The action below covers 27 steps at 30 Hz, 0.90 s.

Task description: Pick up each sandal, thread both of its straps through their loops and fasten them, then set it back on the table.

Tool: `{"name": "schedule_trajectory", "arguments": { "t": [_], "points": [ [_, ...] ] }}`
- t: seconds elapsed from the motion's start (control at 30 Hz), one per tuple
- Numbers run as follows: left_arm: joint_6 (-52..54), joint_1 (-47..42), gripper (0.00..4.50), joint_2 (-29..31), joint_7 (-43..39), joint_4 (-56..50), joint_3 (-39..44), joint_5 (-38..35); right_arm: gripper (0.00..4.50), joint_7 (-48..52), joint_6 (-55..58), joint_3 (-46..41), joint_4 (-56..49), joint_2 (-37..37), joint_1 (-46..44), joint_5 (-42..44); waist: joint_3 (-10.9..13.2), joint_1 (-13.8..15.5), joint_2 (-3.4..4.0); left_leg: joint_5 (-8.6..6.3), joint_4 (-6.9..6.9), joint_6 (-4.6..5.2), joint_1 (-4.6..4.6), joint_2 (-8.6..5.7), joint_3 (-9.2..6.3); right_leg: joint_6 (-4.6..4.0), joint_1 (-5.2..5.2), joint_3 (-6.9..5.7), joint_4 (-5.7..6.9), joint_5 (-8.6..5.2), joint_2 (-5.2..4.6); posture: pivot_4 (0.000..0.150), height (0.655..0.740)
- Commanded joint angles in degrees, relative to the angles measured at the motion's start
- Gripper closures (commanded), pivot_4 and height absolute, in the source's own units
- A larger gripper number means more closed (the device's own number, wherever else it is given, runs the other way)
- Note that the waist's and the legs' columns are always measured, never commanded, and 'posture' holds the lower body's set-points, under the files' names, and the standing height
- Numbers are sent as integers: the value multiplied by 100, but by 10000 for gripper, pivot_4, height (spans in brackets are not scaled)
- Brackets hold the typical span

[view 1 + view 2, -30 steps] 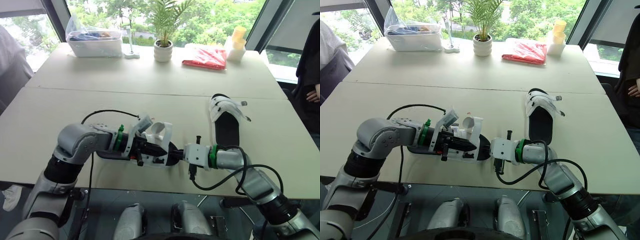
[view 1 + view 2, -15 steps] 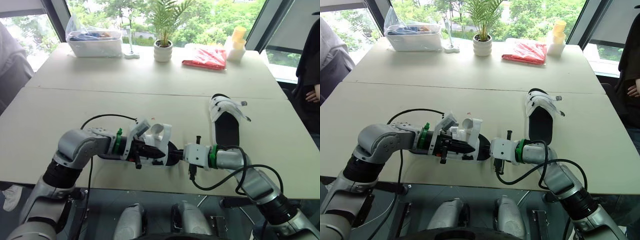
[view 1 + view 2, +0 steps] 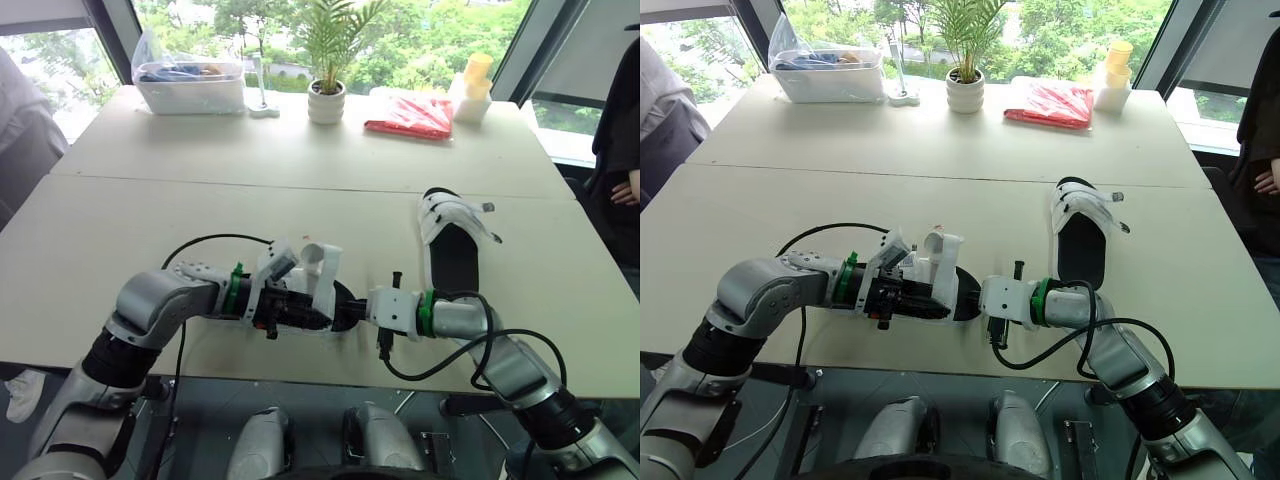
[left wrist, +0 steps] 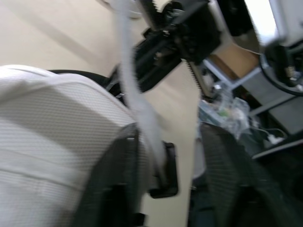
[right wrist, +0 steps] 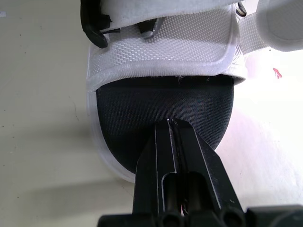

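Beige tabletop (image 3: 300, 150) runs from you to the window, and the sandal (image 5: 161, 101) you are working on lies near its front edge, between the two arms. The second sandal (image 3: 455, 250) lies well apart to the right with its straps loose, so that one is untouched.

Over the last second your left arm has sunk flatter toward the table and shifted slightly toward its front edge. The left gripper (image 3: 300, 310) now sits low against the upper. Its fingers (image 4: 113, 189) stand apart, with the white strap (image 4: 137, 94) running down between them, close to one finger but not pinched by both. A black buckle shows just beneath it.

Your right gripper (image 5: 173, 124) has not moved. Its fingers are pressed together with no gap, holding nothing, and their tip bears on the black insole at the toe, pinning the sandal down.

I read the shift as you lining up on the strap, not yet having it. Neither strap looks threaded, so the task is at an early stage. Close on the strap before you pull.
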Motion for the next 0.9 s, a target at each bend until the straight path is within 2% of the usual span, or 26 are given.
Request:
{"name": "schedule_trajectory", "arguments": {
  "t": [0.03, 0.07, 0.1, 0.23, 0.37, 0.67, 0.77, 0.9],
  "points": [
    [131, 62, 9168, 226, -148, -39, -39, -15, 45000, 290, 470, 650, 836, -76, 409, -373, 3, -3, 4, 0, -1, 0, 0, 0, 0, 0, 0, 0, 0, 0, 0, 1500, 7241],
    [151, 26, 3368, 279, -204, -49, -5, -54, 45000, 289, 466, 651, 831, -79, 417, -375, 4, -5, 5, -1, -2, -1, 0, 0, 0, 0, -1, 0, -1, 0, 0, 1500, 7241],
    [189, -28, 234, 328, -253, -46, 29, -98, 45000, 288, 461, 653, 827, -80, 422, -377, 4, -6, 5, 0, -2, -1, 0, 0, 0, 0, -1, 0, -1, 0, 0, 1500, 7241],
    [337, -248, 234, 412, -364, 58, 115, -220, 45000, 287, 458, 657, 836, -68, 418, -378, 9, -13, 9, 0, -4, 0, -1, 0, 0, 0, -3, 0, -1, 0, 0, 1500, 7241],
    [491, -758, 234, 174, -175, 564, 152, -163, 45000, 279, 429, 671, 879, -40, 395, -390, 9, -5, 6, 6, -5, 10, -2, 0, 0, 1, -5, -2, -1, 0, 0, 1500, 7241],
    [469, -1142, 234, -286, -16, 1152, -55, 113, 45000, 238, 456, 662, 844, -9, 420, -401, 0, -6, -12, 6, -5, 10, -1, 1, 0, 2, -5, -7, -1, 1, 0, 1500, 7241],
    [443, -1039, 13448, -217, -194, 1015, -147, 103, 45000, 224, 479, 649, 813, -12, 449, -397, 0, -13, -11, 6, -6, 10, -2, 1, 0, 2, -6, -7, -1, 1, 0, 1500, 7241],
    [480, -996, 34443, -212, -245, 955, -146, 104, 45000, 218, 491, 645, 792, -15, 467, -397, 0, -17, -11, 6, -8, 10, -2, 1, 0, 1, -7, -7, -2, 1, 0, 1500, 7241]
  ]
}}
